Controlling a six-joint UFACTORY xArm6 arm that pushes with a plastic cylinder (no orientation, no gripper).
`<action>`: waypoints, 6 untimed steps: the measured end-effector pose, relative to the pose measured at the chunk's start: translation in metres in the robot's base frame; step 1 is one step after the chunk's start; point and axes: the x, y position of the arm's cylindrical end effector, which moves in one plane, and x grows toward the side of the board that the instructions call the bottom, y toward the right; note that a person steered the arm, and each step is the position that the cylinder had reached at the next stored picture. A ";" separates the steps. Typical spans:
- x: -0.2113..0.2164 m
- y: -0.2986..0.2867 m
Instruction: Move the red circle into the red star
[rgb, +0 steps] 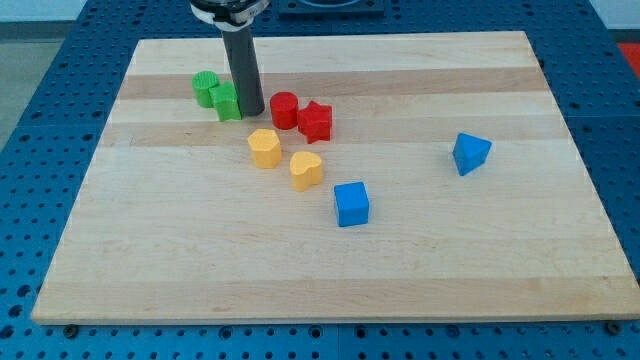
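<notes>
The red circle (284, 109) is a short, glossy cylinder touching the red star (316, 121) on its right. My tip (251, 111) is a bare rod holding nothing, just left of the circle beside a green block (227, 101).

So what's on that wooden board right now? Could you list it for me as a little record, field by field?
surface: wooden board
my tip: between green blocks and red circle
red circle: touching red star on the star's left side in the view
green blocks: two, view's left of the tip
yellow blocks: two, below the red pair
blue blocks: cube, wedge-like one at view's right
</notes>
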 end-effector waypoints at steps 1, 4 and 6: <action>0.005 0.003; 0.013 0.039; 0.043 0.039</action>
